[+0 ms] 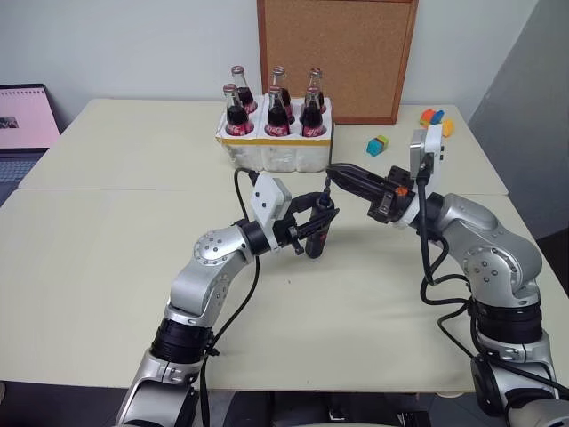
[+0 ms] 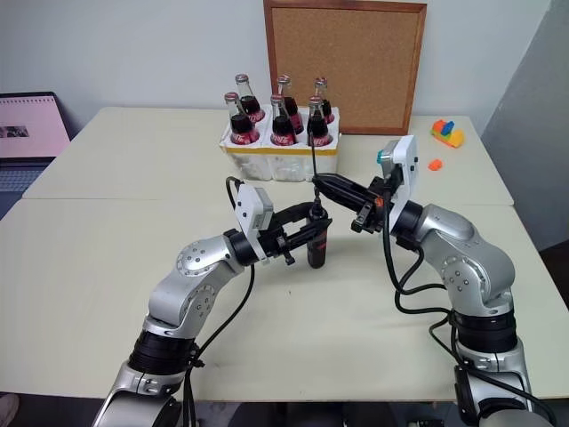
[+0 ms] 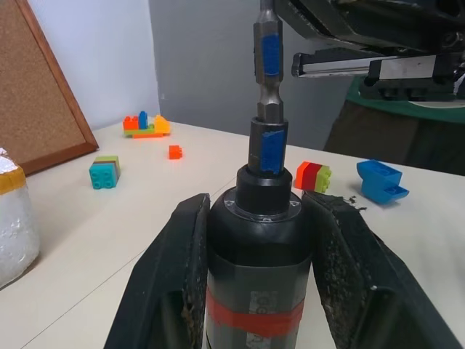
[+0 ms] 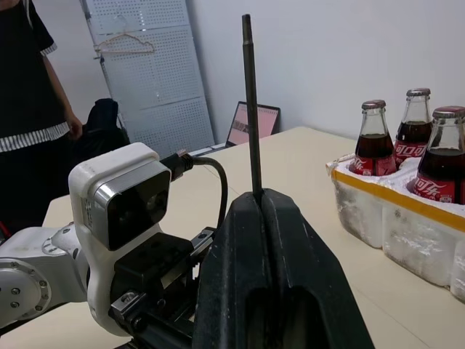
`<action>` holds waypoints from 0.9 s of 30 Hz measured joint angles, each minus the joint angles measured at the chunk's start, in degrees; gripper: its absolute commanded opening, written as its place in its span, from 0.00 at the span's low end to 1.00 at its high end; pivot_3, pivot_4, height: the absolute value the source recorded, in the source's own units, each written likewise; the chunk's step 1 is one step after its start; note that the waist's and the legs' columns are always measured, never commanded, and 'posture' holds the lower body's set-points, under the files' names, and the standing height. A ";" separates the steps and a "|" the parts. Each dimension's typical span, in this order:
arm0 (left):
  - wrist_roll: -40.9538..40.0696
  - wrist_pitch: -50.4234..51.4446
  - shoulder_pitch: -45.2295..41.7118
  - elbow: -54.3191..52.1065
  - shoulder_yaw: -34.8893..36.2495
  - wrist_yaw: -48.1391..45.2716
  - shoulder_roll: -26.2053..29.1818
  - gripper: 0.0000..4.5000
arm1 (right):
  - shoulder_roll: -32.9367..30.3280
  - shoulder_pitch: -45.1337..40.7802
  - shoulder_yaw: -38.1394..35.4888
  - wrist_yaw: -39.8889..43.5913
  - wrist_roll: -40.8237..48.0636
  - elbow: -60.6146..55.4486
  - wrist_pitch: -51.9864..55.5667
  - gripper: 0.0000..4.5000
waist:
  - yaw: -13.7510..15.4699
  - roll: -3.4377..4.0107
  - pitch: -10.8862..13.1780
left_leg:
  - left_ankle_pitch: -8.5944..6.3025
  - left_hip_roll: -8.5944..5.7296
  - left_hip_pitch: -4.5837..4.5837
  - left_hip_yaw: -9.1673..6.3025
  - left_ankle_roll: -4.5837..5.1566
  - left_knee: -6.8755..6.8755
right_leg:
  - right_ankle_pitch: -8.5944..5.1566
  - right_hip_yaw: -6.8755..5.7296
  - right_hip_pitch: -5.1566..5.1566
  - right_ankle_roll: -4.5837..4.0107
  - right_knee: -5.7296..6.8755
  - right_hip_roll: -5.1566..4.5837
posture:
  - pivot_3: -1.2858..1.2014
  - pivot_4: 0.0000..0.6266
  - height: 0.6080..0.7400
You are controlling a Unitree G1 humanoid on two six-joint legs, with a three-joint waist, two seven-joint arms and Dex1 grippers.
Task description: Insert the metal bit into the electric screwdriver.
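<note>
The left gripper [image 2: 313,233] clenches the electric screwdriver [image 2: 317,242] upright above the tabletop [image 2: 107,258]. Directly over its socket, the right gripper [image 2: 322,184] pinches the metal bit [image 3: 267,58], also upright, its lower end at the socket mouth; the bit must go straight down.

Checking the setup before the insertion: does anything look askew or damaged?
Nothing stands out. The black electric screwdriver stands upright in the left gripper, and the thin grey metal bit rises straight from the shut right gripper.
</note>
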 measured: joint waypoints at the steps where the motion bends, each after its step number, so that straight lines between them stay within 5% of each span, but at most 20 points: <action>1: 0.00 0.00 0.00 0.01 0.01 0.09 -0.02 0.36 | 0.18 0.01 -0.07 -0.12 0.07 0.00 0.08 0.00 | -0.03 0.00 0.00 | 0.00 0.00 0.00 0.00 0.00 0.00 | 0.00 0.00 0.00 0.00 0.00 0.00 | 0.52 0.24 1.00; 27: -0.02 -0.18 -0.05 0.38 0.39 0.80 -0.31 0.36 | 5.04 2.95 -0.20 -4.69 0.90 -0.40 -2.12 0.00 | -0.78 0.00 0.00 | 0.00 0.01 -0.02 -0.01 0.00 -0.07 | 0.00 0.00 -0.02 0.01 -0.07 0.00 | 0.52 0.24 1.00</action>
